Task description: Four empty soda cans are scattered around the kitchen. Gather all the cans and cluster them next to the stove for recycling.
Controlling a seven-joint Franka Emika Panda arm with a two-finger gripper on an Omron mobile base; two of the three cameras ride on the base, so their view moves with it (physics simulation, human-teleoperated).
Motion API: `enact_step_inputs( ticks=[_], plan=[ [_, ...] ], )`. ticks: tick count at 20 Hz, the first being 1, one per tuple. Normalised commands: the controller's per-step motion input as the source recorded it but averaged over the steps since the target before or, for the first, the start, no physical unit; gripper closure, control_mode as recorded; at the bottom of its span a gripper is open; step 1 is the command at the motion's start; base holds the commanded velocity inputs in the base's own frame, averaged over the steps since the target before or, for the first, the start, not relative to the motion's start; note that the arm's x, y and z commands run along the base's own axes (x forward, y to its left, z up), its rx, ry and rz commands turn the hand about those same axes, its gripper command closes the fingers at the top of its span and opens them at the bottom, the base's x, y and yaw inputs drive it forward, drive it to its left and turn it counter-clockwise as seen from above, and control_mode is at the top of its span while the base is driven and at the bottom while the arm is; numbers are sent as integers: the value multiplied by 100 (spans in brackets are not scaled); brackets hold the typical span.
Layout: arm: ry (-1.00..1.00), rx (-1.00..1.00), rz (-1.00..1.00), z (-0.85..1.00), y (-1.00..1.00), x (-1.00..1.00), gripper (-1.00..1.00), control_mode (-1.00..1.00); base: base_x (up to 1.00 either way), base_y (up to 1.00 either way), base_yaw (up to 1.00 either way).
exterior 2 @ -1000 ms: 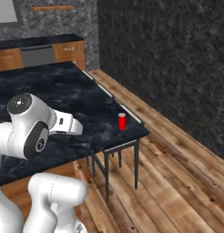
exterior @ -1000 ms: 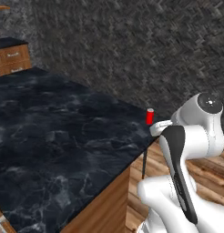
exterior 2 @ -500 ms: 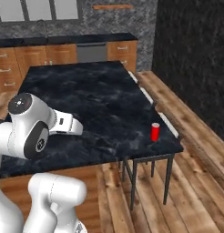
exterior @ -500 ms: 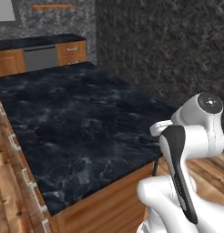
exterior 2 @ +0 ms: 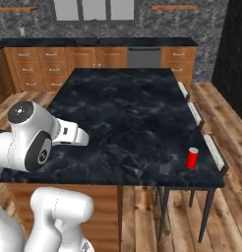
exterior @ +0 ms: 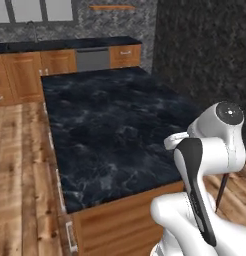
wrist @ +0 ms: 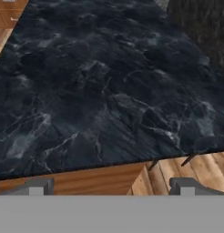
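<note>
Red soda can (exterior 2: 192, 157) standing upright, long axis vertical, silvery top up, near the right front corner of the black marbled worktop (exterior 2: 128, 118). End effector (wrist: 111, 186) over the worktop's near edge, fingertips spread wide, holding nothing.

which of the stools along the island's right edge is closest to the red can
The nearest stool, at the island's front right corner. The red soda can stands on the counter just beside its seat; the other two stools sit farther back along that edge.

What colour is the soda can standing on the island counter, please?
The soda can is bright red with a silvery top, clearest in the right base view.
</note>
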Motion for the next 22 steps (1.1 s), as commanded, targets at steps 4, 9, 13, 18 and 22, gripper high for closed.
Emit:
enact_step_inputs(
  ticks=[4,9,13,18,22],
  plan=[
    [0,0,0,0,0,0,-100,100,0,-56,32],
    [0,0,0,0,0,0,-100,100,-13,-76,27],
    [0,0,0,0,0,0,-100,100,-13,-76,27],
    [0,0,0,0,0,0,-100,100,-6,-61,26],
    [0,0,0,0,0,0,-100,100,-3,-54,24]
  ],
)
